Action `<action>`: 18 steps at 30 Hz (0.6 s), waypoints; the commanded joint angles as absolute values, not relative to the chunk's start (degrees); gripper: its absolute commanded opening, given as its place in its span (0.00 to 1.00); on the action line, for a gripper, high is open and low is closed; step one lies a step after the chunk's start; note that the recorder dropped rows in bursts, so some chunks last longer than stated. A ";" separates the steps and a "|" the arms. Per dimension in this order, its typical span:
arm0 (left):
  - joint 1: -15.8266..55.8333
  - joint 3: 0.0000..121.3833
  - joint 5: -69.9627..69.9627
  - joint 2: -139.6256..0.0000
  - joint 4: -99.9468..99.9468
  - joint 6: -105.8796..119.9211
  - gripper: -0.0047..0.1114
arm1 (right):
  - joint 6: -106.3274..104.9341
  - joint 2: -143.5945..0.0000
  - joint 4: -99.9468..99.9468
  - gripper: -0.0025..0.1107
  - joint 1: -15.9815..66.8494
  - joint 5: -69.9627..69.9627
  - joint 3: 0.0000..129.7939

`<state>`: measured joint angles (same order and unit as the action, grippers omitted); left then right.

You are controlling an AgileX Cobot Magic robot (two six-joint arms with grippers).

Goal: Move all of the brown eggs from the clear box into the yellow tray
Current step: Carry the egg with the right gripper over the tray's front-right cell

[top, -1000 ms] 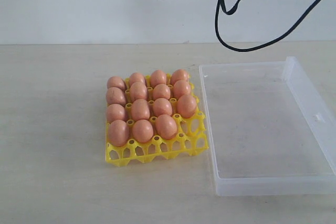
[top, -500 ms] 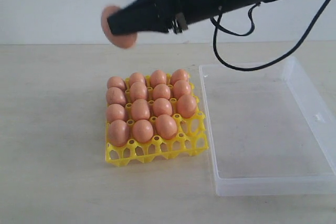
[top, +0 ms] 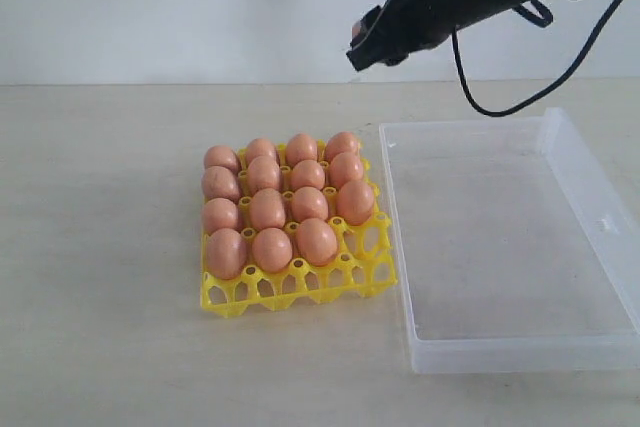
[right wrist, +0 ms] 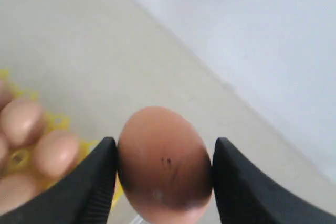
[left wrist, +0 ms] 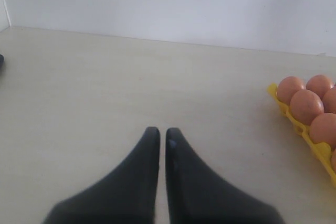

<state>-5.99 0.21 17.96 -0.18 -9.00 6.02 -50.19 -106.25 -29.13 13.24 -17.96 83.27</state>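
Brown egg sits clamped between the right jaws, while the left jaws sit together.

The clear box runs off the exterior view's right edge; the yellow tray is cropped in the left wrist view.
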 commanded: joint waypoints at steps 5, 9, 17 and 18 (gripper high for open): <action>-6.03 0.00 17.97 0.00 -9.03 6.25 0.08 | -49.35 -109.81 -28.15 0.02 13.17 20.73 83.77; -6.03 0.00 17.97 0.00 -9.03 6.25 0.08 | -37.55 -111.33 -27.65 0.02 13.17 34.74 83.77; -6.03 0.00 17.97 0.00 -9.03 6.25 0.08 | 52.81 -111.30 48.02 0.02 13.17 42.23 83.51; -6.03 0.00 17.97 0.00 -9.03 6.25 0.08 | 59.65 -111.46 55.28 0.02 13.17 44.50 82.02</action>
<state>-5.99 0.21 17.96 -0.18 -9.00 6.02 41.75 -111.51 32.99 13.14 41.78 83.68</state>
